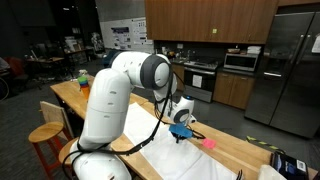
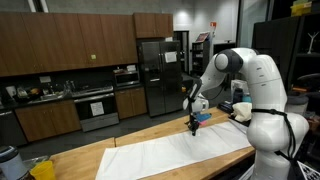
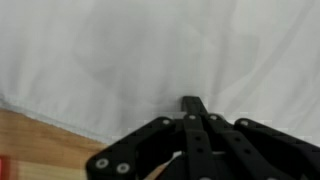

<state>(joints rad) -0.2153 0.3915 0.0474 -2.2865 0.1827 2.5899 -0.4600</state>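
Black gripper [image 3: 192, 104] links fill the bottom of the wrist view. The fingers are clenched to a single point with no gap, tip down on a white cloth [image 3: 120, 50]. Whether a pinch of fabric is caught there I cannot tell.

The cloth lies spread flat along the wooden counter [image 3: 30, 140], and the gripper stands near the cloth's edge, toward one long edge of the counter. It looks thin, light and limp, likely to crease and slide on the smooth wood, so a hem or corner seems the best hold.

Only the wrist view shows the closed tip and the weave up close. Neither exterior view shows the cloth's full spread [image 2: 170, 152]. In an exterior view a small pink thing [image 1: 210, 143] lies on bare wood just past the cloth's edge.
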